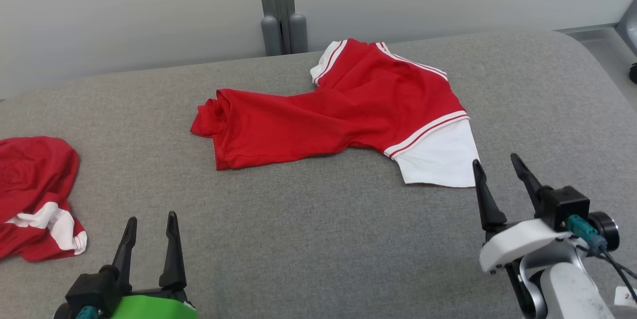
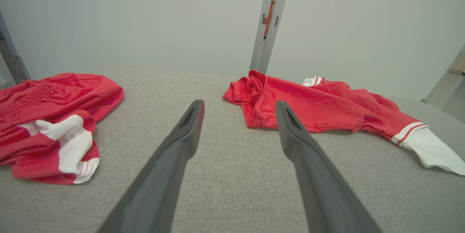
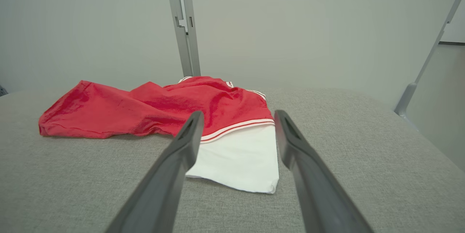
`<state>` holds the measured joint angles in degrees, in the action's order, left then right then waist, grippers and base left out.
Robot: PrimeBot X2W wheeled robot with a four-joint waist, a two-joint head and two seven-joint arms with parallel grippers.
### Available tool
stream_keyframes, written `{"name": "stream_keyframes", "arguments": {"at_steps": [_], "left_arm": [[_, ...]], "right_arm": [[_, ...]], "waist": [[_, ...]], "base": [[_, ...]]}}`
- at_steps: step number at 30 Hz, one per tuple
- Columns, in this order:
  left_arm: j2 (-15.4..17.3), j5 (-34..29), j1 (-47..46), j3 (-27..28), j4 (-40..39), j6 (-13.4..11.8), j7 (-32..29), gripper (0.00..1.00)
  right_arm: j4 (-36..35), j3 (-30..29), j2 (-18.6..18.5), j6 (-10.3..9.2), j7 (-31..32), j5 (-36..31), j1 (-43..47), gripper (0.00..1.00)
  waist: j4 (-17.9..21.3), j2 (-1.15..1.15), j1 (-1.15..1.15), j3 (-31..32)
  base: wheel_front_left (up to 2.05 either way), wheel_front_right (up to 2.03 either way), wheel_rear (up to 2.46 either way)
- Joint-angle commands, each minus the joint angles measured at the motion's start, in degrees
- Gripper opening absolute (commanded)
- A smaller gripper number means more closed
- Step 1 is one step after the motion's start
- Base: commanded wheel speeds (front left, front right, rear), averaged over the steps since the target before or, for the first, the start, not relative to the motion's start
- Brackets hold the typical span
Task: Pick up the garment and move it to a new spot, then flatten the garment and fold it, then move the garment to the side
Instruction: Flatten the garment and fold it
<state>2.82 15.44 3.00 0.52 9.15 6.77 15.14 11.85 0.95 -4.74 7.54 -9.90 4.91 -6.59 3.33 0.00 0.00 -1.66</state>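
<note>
grey pad (image 1: 318,249): garment (image 1: 343,112) mid, spare cloth (image 1: 32,179) left.

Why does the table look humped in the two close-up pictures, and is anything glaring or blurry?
Left wrist view: the wide-angle lens bows the far edge of the grey table into a hump. Right wrist view: same bowing; the red garment has a soft sheen, no harsh glare. Head view: even, diffuse light, only thin shadows under the garment, everything sharp.

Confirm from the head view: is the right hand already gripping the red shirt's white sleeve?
No, the right hand stands open and empty beside the white sleeve of the red shirt, pinching nothing.
</note>
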Motion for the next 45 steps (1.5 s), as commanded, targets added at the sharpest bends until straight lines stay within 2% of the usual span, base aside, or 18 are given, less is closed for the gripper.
{"name": "stream_keyframes", "arguments": {"at_steps": [1,4,8,13,17,20,26,34,42,43,44,45], "left_arm": [[0.14,0.38,-1.21,-0.06,0.03,-0.03,0.00,1.00],[0.16,-0.27,-4.09,-0.99,1.63,0.11,0.00,1.00],[0.99,-1.41,-10.13,-2.33,7.88,0.27,-0.28,1.00],[1.67,-1.67,-19.84,-3.87,17.60,0.08,-4.52,1.00],[2.16,-1.59,-26.74,-4.17,24.29,-0.21,-7.57,1.00],[2.28,-1.57,-30.54,-5.01,28.01,-0.02,-8.85,1.00],[2.11,-1.79,-36.32,-6.96,33.54,0.05,-8.52,1.00],[1.07,-3.07,-40.08,-9.06,40.09,-3.41,-5.93,1.00],[1.64,-3.32,-41.64,-9.78,43.17,-4.12,-3.61,1.00],[1.74,-3.42,-41.79,-10.05,43.70,-3.97,-4.01,0.97],[1.88,-3.55,-41.94,-10.33,44.28,-3.67,-4.46,0.55],[1.92,-3.37,-42.06,-10.40,44.61,-3.40,-4.61,0.45]], "right_arm": [[-0.31,-0.35,-0.82,-0.10,0.62,0.26,-2.23,1.00],[0.29,0.32,-1.62,-0.09,3.04,1.28,-5.34,1.00],[4.19,-0.14,-3.12,-0.10,10.57,2.84,-11.12,1.00],[11.43,-0.65,-3.31,-0.10,21.59,4.82,-17.28,1.00],[16.32,-1.57,-3.11,-0.10,26.51,5.08,-20.77,1.00],[19.04,-2.18,-2.64,-0.10,27.40,4.65,-22.55,1.00],[23.82,-1.09,-2.30,-0.10,25.37,3.85,-25.09,1.00],[30.78,-0.36,-0.40,-0.10,22.67,3.96,-26.20,1.00],[34.11,2.30,0.32,0.04,23.39,4.89,-26.44,1.00],[34.40,2.65,0.40,0.05,23.64,5.16,-26.40,1.00],[34.76,3.11,0.48,0.12,23.96,5.45,-26.34,1.00],[34.96,3.43,0.50,0.12,24.04,5.69,-26.28,1.00]], "waist": [[0.26,0.00,0.00,-0.76],[0.60,0.00,0.00,-2.04],[1.20,0.00,0.00,-4.30],[1.84,0.00,0.00,-8.08],[2.25,0.00,0.00,-10.98],[2.67,0.00,0.00,-12.58],[3.22,0.00,0.00,-15.35],[3.37,0.00,0.00,-16.82],[3.40,0.00,0.00,-16.11],[3.44,0.00,0.00,-16.04],[3.47,0.00,0.00,-16.00],[3.50,0.00,0.00,-15.99]], "base": [[0.00,0.00,0.00],[0.00,0.00,0.00],[0.00,0.00,0.00],[0.00,0.00,0.00],[0.00,0.00,0.00],[0.00,0.00,0.00],[0.00,0.00,0.00],[0.00,0.00,0.00],[0.00,0.00,0.00],[0.00,0.00,0.00],[0.00,0.00,0.00],[0.00,0.00,0.00]]}}
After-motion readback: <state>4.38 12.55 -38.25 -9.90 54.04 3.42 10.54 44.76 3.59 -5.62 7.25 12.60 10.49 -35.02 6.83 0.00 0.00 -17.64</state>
